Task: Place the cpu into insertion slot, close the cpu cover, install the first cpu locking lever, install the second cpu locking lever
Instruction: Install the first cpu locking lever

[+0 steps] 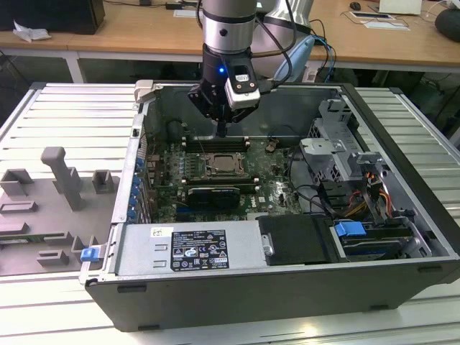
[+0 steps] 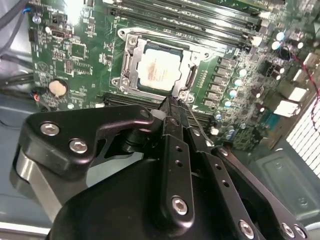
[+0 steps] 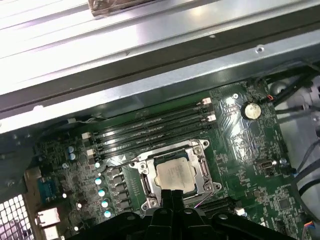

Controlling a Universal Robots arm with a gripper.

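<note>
The cpu [image 2: 156,70] [image 3: 174,172] lies flat in the insertion slot [image 1: 224,164] on the green motherboard. Its pale metal top shows through the window of the silvery cpu cover [image 2: 131,60], which lies down around it. A thin wire lever [image 3: 120,158] runs along one side of the socket frame, and another thin lever [image 2: 195,120] shows beside my fingers. My gripper [image 1: 221,130] [image 2: 170,106] [image 3: 172,194] hangs well above the socket's edge. Its black fingers are shut together with nothing between them.
The open computer case [image 1: 215,302] surrounds the board. Long memory slots [image 3: 150,130] lie beside the socket. A power supply [image 1: 190,248] sits at the case front. Drive cage and cables [image 1: 345,180] are at the exterior view's right, grey fixtures [image 1: 61,180] at its left.
</note>
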